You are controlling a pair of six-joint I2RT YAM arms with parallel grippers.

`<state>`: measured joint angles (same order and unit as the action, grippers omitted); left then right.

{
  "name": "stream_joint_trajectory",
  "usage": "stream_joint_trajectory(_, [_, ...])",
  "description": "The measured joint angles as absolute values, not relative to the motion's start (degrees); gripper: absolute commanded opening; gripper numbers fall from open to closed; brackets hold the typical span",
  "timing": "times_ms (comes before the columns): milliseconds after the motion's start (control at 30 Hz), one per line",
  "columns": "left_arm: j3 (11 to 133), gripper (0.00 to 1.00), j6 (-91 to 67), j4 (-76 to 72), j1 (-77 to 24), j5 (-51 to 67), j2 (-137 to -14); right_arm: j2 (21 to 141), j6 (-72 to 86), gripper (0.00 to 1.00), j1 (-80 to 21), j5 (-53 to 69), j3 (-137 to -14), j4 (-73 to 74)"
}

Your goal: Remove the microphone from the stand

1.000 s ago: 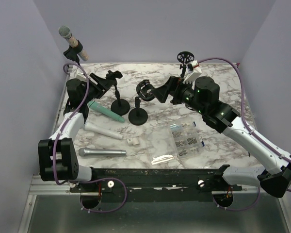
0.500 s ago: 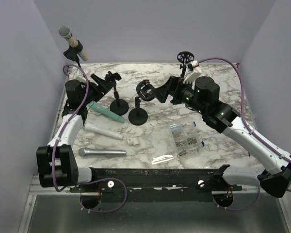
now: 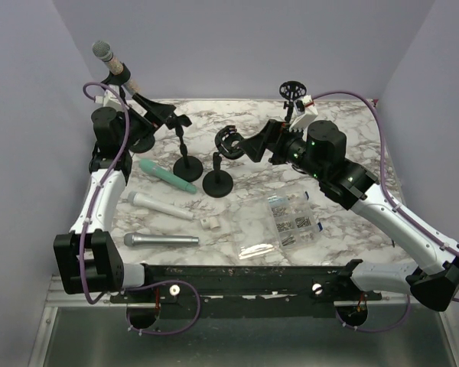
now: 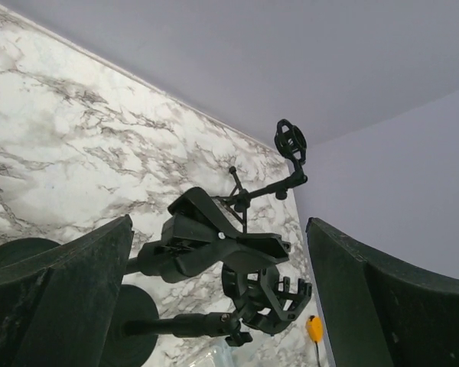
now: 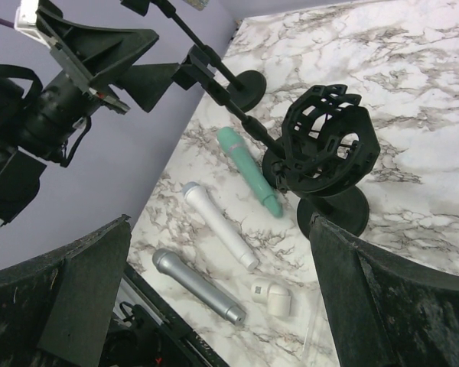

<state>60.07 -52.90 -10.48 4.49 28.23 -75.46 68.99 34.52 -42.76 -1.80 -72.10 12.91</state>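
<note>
**Both grippers open; microphone in its stand**

On a marble table [image 3: 352,126], the left gripper [image 3: 159,113] is spread wide and holds nothing. A black clip stand [image 4: 214,237] sits just ahead of its fingers. The microphone [image 3: 107,57] rests tilted in its stand [image 3: 126,84], just behind that gripper. The right gripper [image 3: 249,145] also gapes, holding nothing, facing a shock-mount stand [image 5: 329,145].

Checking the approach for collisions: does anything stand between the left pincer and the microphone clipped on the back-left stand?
Nothing visible does. The open left pincer hangs to the right of the microphone and lower, with only air between them. It faces an empty clip stand, though, not the microphone.
</note>
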Motion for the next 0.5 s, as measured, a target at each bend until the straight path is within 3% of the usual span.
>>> stream_joint_trajectory(500, [53.58, 0.74, -56.8, -18.96, 2.76, 27.0, -79.81, 68.99, 34.72, 1.0, -42.76, -1.58, -72.1, 12.88])
